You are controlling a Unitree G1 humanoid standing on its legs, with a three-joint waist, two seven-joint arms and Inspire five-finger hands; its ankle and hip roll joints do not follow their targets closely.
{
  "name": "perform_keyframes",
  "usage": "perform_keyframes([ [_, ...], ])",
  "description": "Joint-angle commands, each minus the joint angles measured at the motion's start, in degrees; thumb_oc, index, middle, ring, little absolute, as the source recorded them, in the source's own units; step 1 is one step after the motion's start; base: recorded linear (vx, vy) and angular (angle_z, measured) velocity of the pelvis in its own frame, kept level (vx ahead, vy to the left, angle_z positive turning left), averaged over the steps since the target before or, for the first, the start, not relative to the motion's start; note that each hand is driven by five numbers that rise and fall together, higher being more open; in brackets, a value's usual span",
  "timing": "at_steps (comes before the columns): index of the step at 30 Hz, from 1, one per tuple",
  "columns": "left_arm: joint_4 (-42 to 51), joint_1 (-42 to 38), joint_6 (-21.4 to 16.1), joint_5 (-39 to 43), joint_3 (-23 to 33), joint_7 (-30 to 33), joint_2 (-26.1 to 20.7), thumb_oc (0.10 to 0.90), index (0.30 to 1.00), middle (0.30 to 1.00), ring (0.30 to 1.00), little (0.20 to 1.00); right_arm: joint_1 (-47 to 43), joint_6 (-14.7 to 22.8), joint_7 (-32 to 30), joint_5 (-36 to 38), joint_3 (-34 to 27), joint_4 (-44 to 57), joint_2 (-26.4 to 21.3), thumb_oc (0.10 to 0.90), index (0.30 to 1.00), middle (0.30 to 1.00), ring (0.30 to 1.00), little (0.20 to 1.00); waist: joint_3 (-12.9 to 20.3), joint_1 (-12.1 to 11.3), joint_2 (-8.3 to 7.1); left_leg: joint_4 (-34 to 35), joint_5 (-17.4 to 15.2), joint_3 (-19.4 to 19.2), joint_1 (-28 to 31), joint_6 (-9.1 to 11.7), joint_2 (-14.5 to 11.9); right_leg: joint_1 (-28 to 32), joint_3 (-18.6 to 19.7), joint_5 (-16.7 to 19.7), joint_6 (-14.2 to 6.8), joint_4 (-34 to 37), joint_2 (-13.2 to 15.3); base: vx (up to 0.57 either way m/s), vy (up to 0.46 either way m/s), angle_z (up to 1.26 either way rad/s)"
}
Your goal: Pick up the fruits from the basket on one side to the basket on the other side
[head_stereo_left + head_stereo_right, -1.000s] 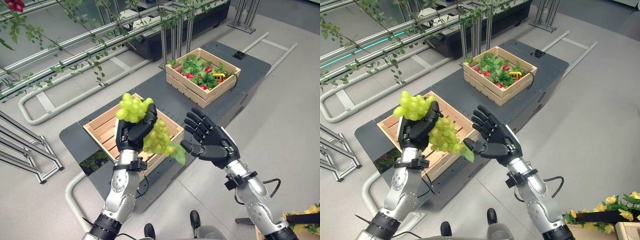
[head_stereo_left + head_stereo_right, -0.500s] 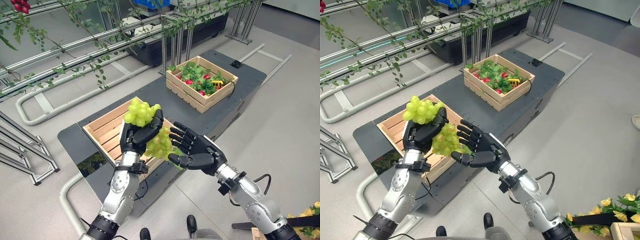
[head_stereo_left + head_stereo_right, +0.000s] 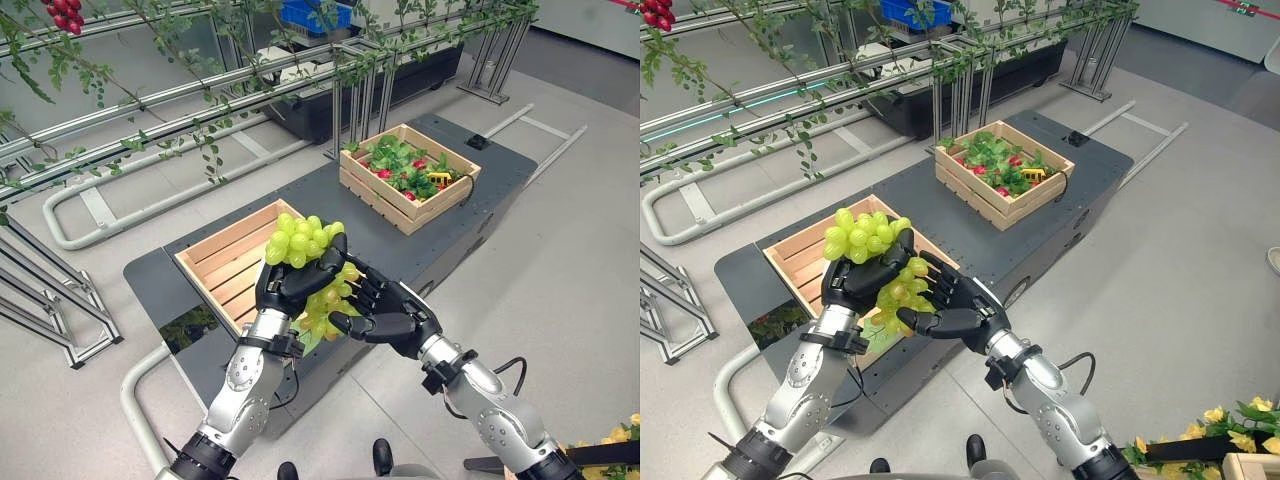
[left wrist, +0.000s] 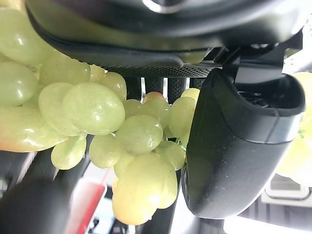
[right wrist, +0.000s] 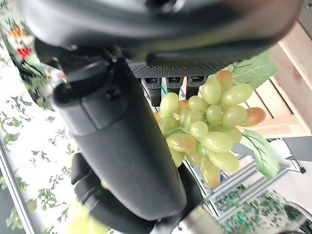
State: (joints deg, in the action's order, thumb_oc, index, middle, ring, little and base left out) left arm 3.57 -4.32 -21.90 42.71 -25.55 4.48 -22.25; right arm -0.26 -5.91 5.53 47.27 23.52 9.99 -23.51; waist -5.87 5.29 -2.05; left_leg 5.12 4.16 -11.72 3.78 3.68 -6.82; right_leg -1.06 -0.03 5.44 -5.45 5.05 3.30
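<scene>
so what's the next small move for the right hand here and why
Probably curl the right hand round the lower grapes. Its fingers are spread under the bunch, which the left hand grips above the near crate; the far crate is on the right.

grapes are pale yellow-green, a few blushing orange, with a green leaf; both crates plain light wood, the far crate full of green leaves and red bits; desk dark grey
</scene>
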Motion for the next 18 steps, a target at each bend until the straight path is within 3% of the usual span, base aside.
perform_keyframes([
  [1, 8.95, -4.73, -4.7, 1.36, -1.56, -5.4, 2.1, 0.4, 0.3, 0.3, 0.3, 0.3, -3.88, 7.41, -2.27, -4.12, 1.63, 2.5, 2.84, 0.8, 0.9, 0.9, 0.9, 0.9, 5.62, -0.12, 0.57, -0.12, -0.38, 2.13, 0.03, -0.85, -1.32, -0.61, -1.65, 1.91, -0.01, -0.05, 0.94, -0.02, 0.009, -0.03],
  [6, 9.75, -4.38, -5.02, 2.23, -2.9, -5.53, 2.24, 0.4, 0.3, 0.3, 0.3, 0.3, -4.02, 8.04, -4.38, -2.77, 1.92, 1.63, 3.09, 0.8, 0.9, 0.9, 0.9, 0.9, 5.43, 0.01, 0.68, -0.12, -0.41, 1.79, 0.06, -0.93, -1.41, -0.7, -1.37, 2.03, -0.07, -0.05, 0.86, -0.02, 0.003, -0.09],
  [9, 9.97, -4.56, -5.19, 4.63, -3.6, -7.86, 2.19, 0.4, 0.3, 0.3, 0.3, 0.3, -4.13, 7.88, -3.81, 1.6, 1.85, 0.91, 3.4, 0.8, 0.9, 0.9, 0.9, 0.9, 5.5, 0.02, 0.73, -0.12, -0.16, 1.91, -0.22, -0.77, -1.58, -0.89, -1.48, 2.08, -0.03, -0.05, 0.72, -0.01, -0.012, -0.03],
  [10, 9.95, -4.55, -5.21, 5.92, -3.56, -9.07, 2.08, 0.4, 0.3, 0.3, 0.3, 0.3, -3.98, 7.79, -3.84, 1.77, 1.82, 0.51, 3.53, 0.576, 0.564, 0.564, 0.564, 0.564, 5.52, 0.01, 0.75, -0.12, -0.14, 1.97, -0.3, -0.75, -1.64, -0.91, -1.57, 2.08, -0.03, -0.05, 0.73, 0.0, 0.0, 0.0],
  [11, 10.03, -4.63, -5.15, 6.18, -3.61, -9.28, 2.12, 0.4, 0.3, 0.3, 0.3, 0.3, -4.01, 7.72, -3.95, 1.71, 1.86, 0.49, 3.58, 0.535, 0.502, 0.502, 0.502, 0.502, 5.52, 0.02, 0.76, -0.12, -0.07, 2.0, -0.36, -0.74, -1.68, -0.95, -1.59, 2.11, -0.02, -0.05, 0.73, 0.0, 0.0, 0.0],
  [12, 10.25, -4.79, -4.99, 7.31, -3.83, -10.22, 2.26, 0.4, 0.3, 0.3, 0.3, 0.3, -4.11, 7.52, -4.09, 1.48, 2.02, 0.42, 3.67, 0.4, 0.3, 0.3, 0.3, 0.3, 5.51, 0.04, 0.78, -0.12, 0.08, 2.06, -0.5, -0.72, -1.75, -1.05, -1.64, 2.18, -0.02, -0.05, 0.72, 0.0, 0.0, 0.0],
  [18, 10.89, -5.08, -5.45, 8.9, -4.87, -11.99, 2.49, 0.4, 0.3, 0.3, 0.3, 0.3, -3.96, 7.37, -4.28, 1.64, 2.73, -0.36, 3.79, 0.4, 0.3, 0.3, 0.3, 0.3, 5.47, 0.16, 0.9, -0.12, 0.44, 2.22, -0.77, -0.54, -2.09, -1.27, -1.64, 2.23, 0.15, -0.05, 0.52, 0.0, 0.0, 0.0],
])
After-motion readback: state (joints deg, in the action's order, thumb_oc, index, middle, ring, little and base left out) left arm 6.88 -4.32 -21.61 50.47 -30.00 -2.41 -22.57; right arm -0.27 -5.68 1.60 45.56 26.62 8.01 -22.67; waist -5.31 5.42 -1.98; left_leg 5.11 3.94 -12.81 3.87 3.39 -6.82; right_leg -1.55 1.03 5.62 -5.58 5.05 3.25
